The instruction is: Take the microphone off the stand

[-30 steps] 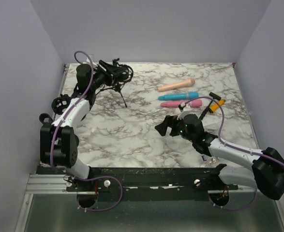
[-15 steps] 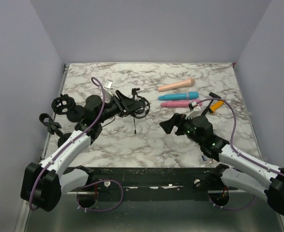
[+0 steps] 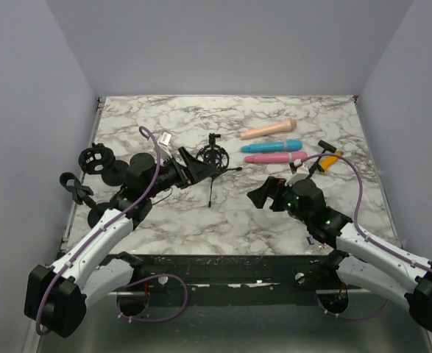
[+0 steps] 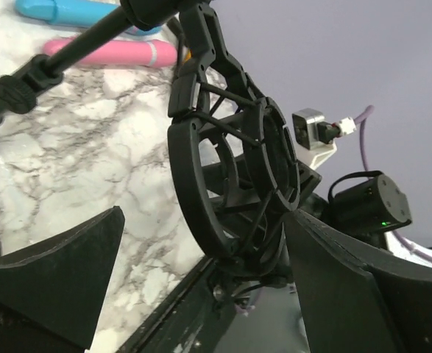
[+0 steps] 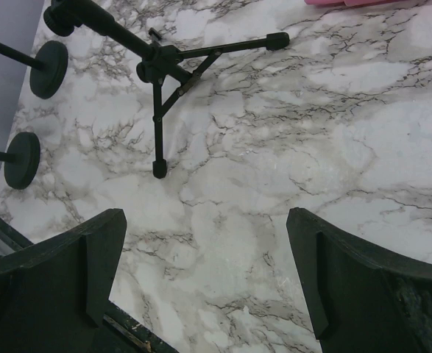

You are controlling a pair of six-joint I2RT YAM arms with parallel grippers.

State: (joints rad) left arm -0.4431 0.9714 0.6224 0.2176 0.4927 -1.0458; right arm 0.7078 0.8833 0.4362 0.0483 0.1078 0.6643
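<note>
A black tripod stand [image 3: 214,175] is upright at mid-table, its legs spread on the marble [image 5: 159,110]. Its black shock-mount ring [image 3: 210,156] is empty. In the left wrist view the ring [image 4: 230,162] sits between my left gripper's wide-apart fingers [image 4: 54,279], close against the right-hand one. My left gripper [image 3: 191,169] is open around it. Peach [image 3: 267,131], blue [image 3: 271,146], pink [image 3: 274,157] and orange [image 3: 330,159] microphones lie loose at the back right. My right gripper [image 3: 263,193] is open and empty above bare marble [image 5: 204,250], right of the tripod.
Two more black stands with round bases [image 3: 112,173] [image 3: 98,215] stand by the left wall; their bases show in the right wrist view [image 5: 48,68] [image 5: 22,159]. The table's front edge [image 3: 223,257] runs below the grippers. The blue [image 4: 76,9] and pink [image 4: 120,53] microphones lie beyond the ring.
My left arm has swung from the back left corner to mid-table, bringing the tripod stand along. My right gripper has shifted slightly right and toward the front.
</note>
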